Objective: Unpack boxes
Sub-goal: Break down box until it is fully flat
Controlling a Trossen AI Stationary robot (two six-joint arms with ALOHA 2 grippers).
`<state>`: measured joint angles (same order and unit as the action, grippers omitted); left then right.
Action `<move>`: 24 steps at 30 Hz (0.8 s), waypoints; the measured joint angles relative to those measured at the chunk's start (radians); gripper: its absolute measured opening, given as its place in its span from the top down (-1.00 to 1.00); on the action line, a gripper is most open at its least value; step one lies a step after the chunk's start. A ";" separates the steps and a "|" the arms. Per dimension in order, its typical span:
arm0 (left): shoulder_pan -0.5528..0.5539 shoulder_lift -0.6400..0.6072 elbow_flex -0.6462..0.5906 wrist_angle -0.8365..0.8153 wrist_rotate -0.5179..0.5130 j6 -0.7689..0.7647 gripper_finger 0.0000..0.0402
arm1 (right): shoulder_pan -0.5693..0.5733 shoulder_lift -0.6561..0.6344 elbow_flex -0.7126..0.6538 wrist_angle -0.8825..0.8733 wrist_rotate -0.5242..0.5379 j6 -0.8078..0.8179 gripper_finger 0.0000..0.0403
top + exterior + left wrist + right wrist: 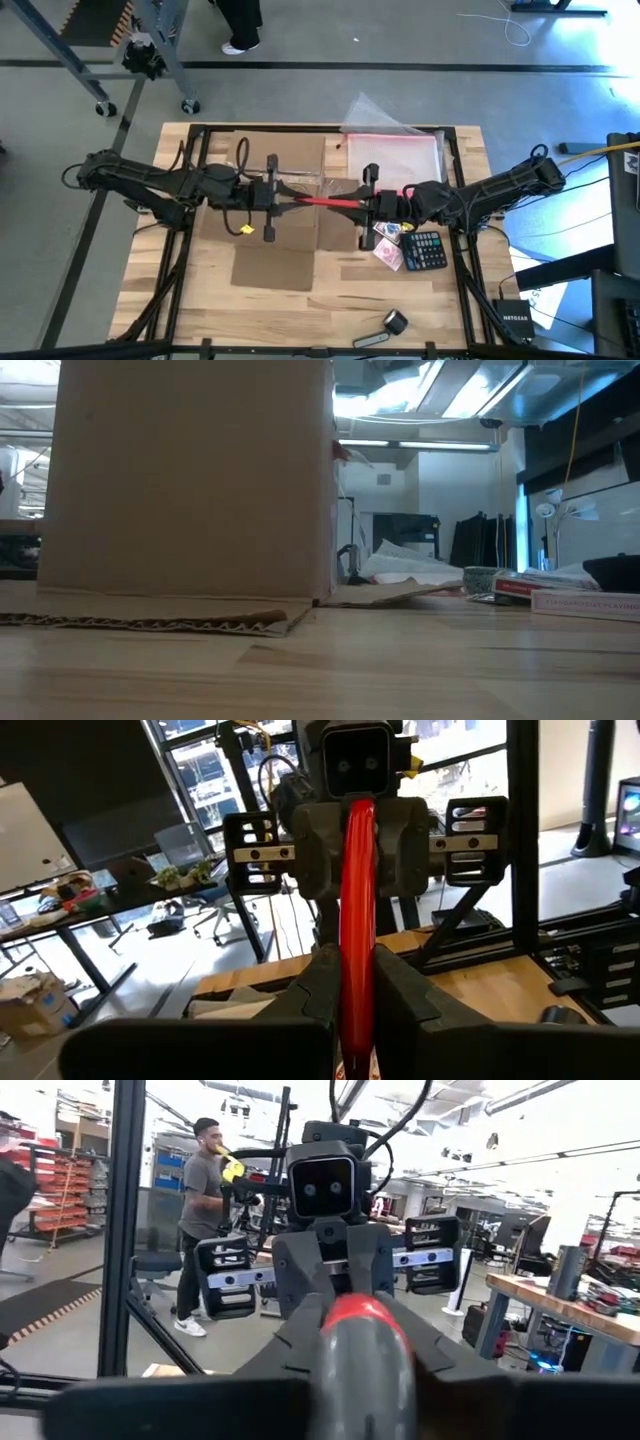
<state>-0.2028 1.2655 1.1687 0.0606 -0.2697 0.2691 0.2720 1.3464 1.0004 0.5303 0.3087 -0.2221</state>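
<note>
A brown cardboard box (pixel 280 215) stands mid-table with its flaps spread; its near wall (pixel 190 480) fills much of the left half of the low view. Above it a long red rod (pixel 325 201) hangs level between my two grippers. My left gripper (pixel 272 198) is shut on the rod's left end. My right gripper (pixel 368 205) is shut on its right end. The left wrist view looks along the rod (pixel 357 890) to the right gripper; the right wrist view shows its rounded grey, red-topped end (pixel 365 1350). My left gripper (pixel 355 975) pinches the rod's left end (pixel 357 995) between its two fingers. They come level from the table's left and lie along the rod. The rod is held level, clear of the box. My right gripper (pixel 365 1330) has the rod's right end (pixel 362 1315) between its two fingers (pixel 290 1345). They come nearly level from the table's right and lie along the rod. The rod stays clear of the box.
A clear pouch with a pink edge (pixel 395 150) lies behind the box at the far right. A black calculator (pixel 425 250) and small red packs (pixel 388 245) sit right of the box. A small black thing (pixel 395 322) lies near the front edge. A person (pixel 205 1210) stands beyond the table.
</note>
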 joint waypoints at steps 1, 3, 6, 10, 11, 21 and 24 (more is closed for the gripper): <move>0.000 0.000 0.000 0.000 -0.003 0.000 0.88 | -0.002 0.000 0.000 0.000 0.007 -0.003 0.76; 0.001 0.000 0.000 -0.001 -0.005 -0.001 0.81 | -0.003 0.000 0.000 0.000 0.019 -0.010 0.76; 0.002 -0.002 0.002 -0.022 -0.016 -0.001 0.62 | -0.006 0.004 0.009 -0.018 0.062 -0.024 0.76; 0.000 -0.040 0.018 -0.152 -0.074 -0.046 0.35 | -0.009 0.012 0.051 -0.143 0.114 -0.042 0.76; 0.000 -0.058 0.032 -0.205 -0.082 -0.058 0.28 | -0.014 0.007 0.069 -0.162 0.124 -0.042 0.76; 0.023 -0.264 0.087 -0.788 -0.147 -0.223 -0.03 | -0.099 0.011 0.162 -0.291 0.037 0.007 0.76; 0.055 -0.308 0.083 -0.958 -0.157 -0.277 -0.04 | -0.146 0.053 0.195 -0.318 -0.031 0.020 0.76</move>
<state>-0.1477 0.9574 1.2519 -0.8973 -0.4264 -0.0077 0.1258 1.3995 1.1953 0.2124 0.2779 -0.2017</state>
